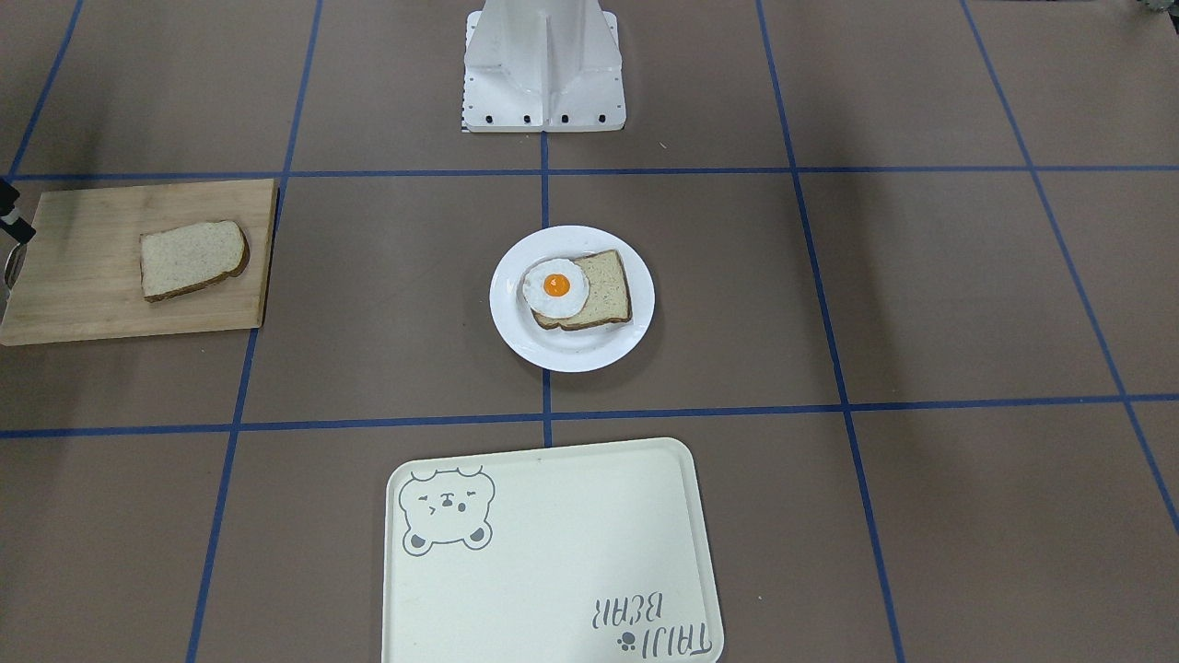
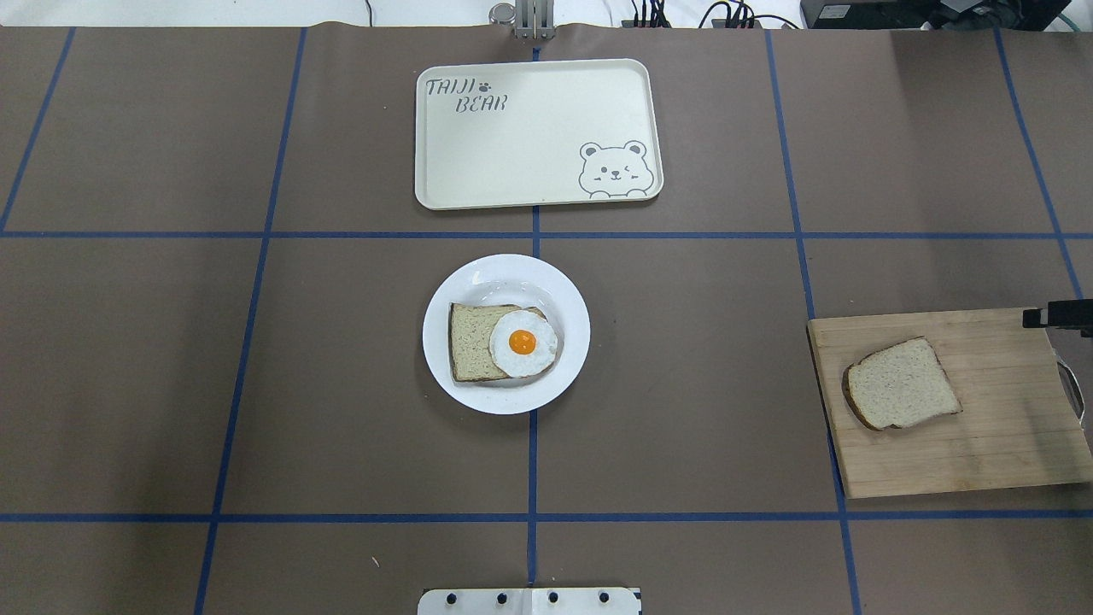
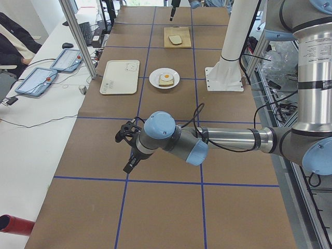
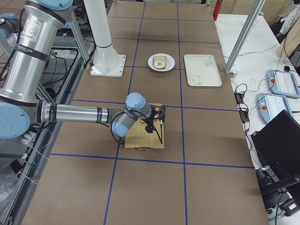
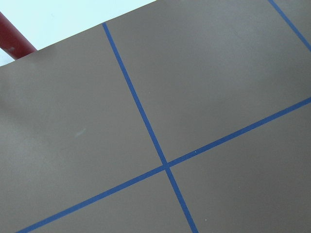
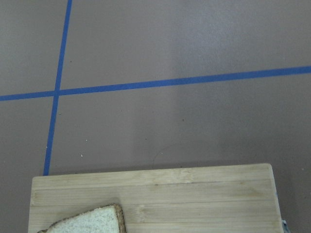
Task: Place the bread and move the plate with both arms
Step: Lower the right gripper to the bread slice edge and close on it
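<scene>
Item: the bread [image 2: 901, 384], a tan slice with dark crust, is being carried flat on a wooden cutting board [image 2: 982, 453] at the robot's right end of the table [image 2: 683, 384], its domed end being turned toward the plate. Item: the plate [image 2: 505, 266], round and white, is being kept at the table's middle, well apart from the board; brown covering crossed by blue tape lines is being shown between the two. Contents of the plate: a squarer slice [image 2: 468, 342] is being held in it, and a fried egg [image 2: 523, 343] is being borne on the half of that slice toward the robot's right. Item: a cream tray [image 2: 512, 145] with a bear drawing is being kept just beyond the plate, on the operators' side. Item: the right gripper [image 4: 160, 121] is being held above the board's corner farthest from robot and plate, near the bread and apart from it; nothing is being gripped, though how far its jaws are being spread cannot be told. Item: the left gripper [image 3: 128, 165] is being held over bare covering toward the table's opposite end, well apart from the plate; its opening likewise cannot be told. A red cylinder [image 3: 13, 225] is being shown beside that end's corner.
</scene>
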Available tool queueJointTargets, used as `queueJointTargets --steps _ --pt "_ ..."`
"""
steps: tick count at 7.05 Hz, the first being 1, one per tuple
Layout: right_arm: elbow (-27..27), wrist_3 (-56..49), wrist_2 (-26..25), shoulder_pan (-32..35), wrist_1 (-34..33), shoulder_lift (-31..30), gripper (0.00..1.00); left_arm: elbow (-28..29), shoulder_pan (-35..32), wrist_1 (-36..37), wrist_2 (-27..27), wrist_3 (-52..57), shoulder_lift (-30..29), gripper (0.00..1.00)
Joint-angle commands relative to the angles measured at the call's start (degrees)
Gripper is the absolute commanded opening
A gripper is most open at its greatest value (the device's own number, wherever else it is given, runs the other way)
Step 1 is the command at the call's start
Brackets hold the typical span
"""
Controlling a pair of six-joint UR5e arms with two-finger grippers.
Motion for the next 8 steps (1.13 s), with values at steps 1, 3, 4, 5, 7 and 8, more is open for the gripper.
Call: queueJointTargets --steps 1,3,4,5,7,8 --pt "3.25 10.88 -14.89 -14.93 0.69 -0.23 0.98 -0.07 0.06 -0.04 -0.01 0.08 0.31 0.98" --pt "3.26 11.88 -21.97 -21.14 0.61 -0.49 0.86 0.02 0.06 -0.04 -0.01 -0.01 0.31 0.98" --pt "3.08 11.35 -22.16 -21.50 0.52 -1.54 0.83 0.02 0.06 -0.04 -0.01 -0.01 0.22 0.98" --pt "3.08 10.91 -23.65 -22.20 0.52 -2.59 0.79 0.02 0.06 -0.04 0.08 -0.01 0.22 0.98" --pt "2.99 10.91 -26.90 -25.18 0.08 -2.51 0.66 0.02 0.06 -0.04 -0.01 -0.01 0.22 0.98" --pt "2.91 10.91 -27.00 -25.80 -0.01 -2.51 0.60 0.02 0.06 0.05 -0.01 -0.01 0.22 0.98"
